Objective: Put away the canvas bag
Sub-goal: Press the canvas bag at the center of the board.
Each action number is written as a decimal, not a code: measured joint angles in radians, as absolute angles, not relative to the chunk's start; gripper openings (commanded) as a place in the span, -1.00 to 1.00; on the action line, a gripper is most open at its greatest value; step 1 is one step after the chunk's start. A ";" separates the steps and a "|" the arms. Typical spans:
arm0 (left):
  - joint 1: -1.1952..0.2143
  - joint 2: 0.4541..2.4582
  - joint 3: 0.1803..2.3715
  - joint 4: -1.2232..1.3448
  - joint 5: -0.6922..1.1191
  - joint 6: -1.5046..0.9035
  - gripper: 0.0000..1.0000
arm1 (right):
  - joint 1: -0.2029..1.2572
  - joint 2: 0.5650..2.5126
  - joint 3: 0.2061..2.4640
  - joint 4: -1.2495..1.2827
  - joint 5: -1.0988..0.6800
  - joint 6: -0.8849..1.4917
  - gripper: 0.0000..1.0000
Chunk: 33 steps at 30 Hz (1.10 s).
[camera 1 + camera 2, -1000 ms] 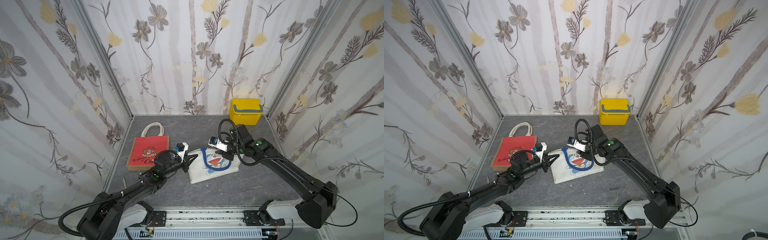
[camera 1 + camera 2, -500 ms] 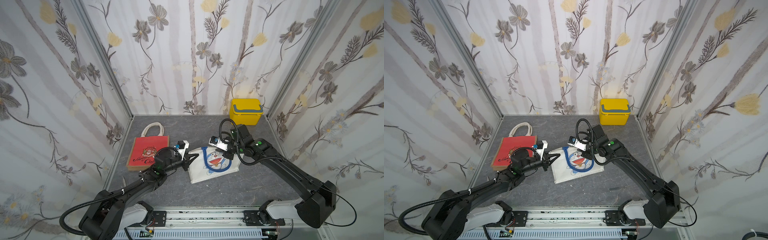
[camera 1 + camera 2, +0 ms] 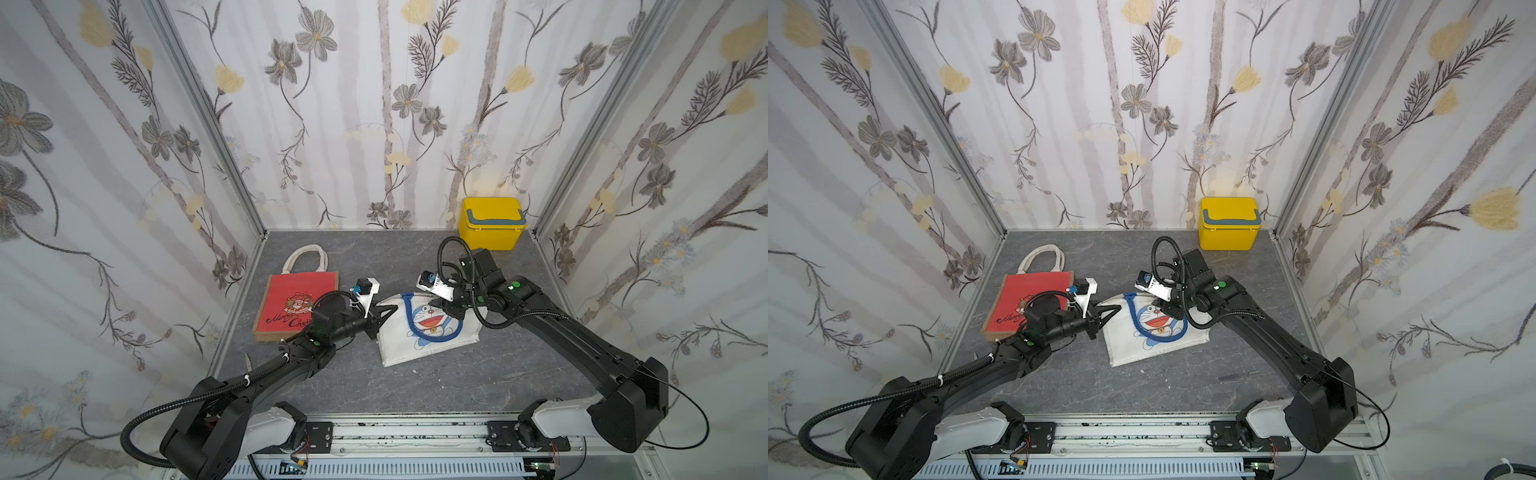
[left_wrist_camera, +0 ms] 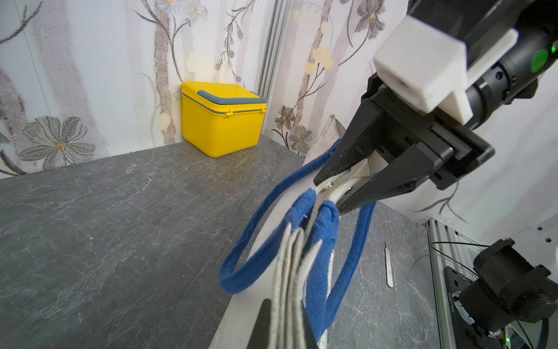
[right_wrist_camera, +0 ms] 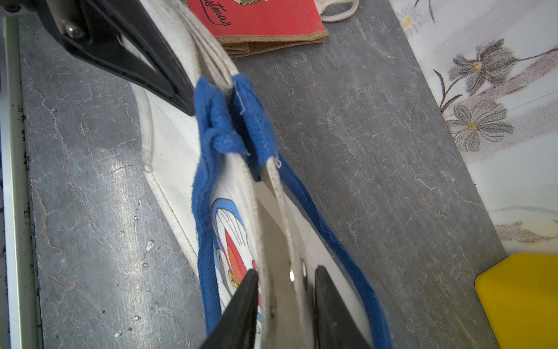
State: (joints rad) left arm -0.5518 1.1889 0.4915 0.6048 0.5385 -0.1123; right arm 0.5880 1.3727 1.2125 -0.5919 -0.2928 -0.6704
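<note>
The white canvas bag (image 3: 428, 332) (image 3: 1154, 332) with a cartoon print and blue handles (image 4: 259, 263) (image 5: 229, 127) lies mid-floor, its top rim raised. My left gripper (image 3: 392, 309) (image 3: 1117, 309) (image 4: 283, 317) is shut on the rim's left end, the folded layers pinched flat between its fingers. My right gripper (image 3: 446, 309) (image 3: 1169, 309) (image 5: 287, 272) straddles the rim further along, at the metal snaps. Its fingers stand apart and the two rim layers between them are not pressed together. The right gripper (image 4: 327, 195) also shows in the left wrist view.
A red Christmas bag (image 3: 297, 305) (image 5: 256, 18) lies flat to the left, beside my left arm. A yellow lidded box (image 3: 492, 224) (image 4: 223, 117) stands in the back right corner. A thin metal tool (image 4: 389, 266) lies on the floor near the front rail. Flowered walls close three sides.
My left gripper has stayed almost still with the bag's rim. The right arm has hardly moved.
</note>
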 measured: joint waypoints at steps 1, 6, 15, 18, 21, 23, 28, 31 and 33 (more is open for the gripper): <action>-0.552 1.189 0.492 0.605 0.535 -0.113 -1.00 | 0.588 1.374 1.213 -0.591 -0.292 -0.670 -0.74; -0.552 1.182 0.492 0.599 0.524 -0.117 -1.00 | 0.587 1.374 1.211 -0.585 -0.292 -0.662 -0.89; -0.551 1.178 0.495 0.594 0.513 -0.128 -1.00 | 0.586 1.344 1.204 -0.558 -0.308 -0.627 0.05; -0.551 1.187 0.515 0.581 0.496 -0.128 -0.18 | 0.586 1.313 1.192 -0.524 -0.307 -0.586 0.17; -0.551 1.190 0.554 0.542 0.453 -0.131 0.60 | 0.586 1.275 1.160 -0.476 -0.303 -0.546 0.33; -0.551 1.179 0.572 0.513 0.434 -0.124 1.00 | 0.586 1.253 1.134 -0.437 -0.299 -0.506 0.44; -0.555 1.110 0.640 0.395 0.353 -0.088 1.00 | 0.578 1.182 1.062 -0.331 -0.284 -0.406 0.66; -0.568 1.083 0.700 0.330 0.307 -0.065 1.00 | 0.570 1.116 0.996 -0.253 -0.280 -0.352 0.91; -0.585 1.079 0.742 0.288 0.303 -0.049 1.00 | 0.558 1.063 0.944 -0.192 -0.260 -0.315 0.99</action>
State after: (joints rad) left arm -0.5850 1.0786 0.7418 0.2878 0.3031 -0.0486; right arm 0.5583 1.0626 0.9436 -0.1917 -0.2600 -0.3149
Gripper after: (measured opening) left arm 0.996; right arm 0.978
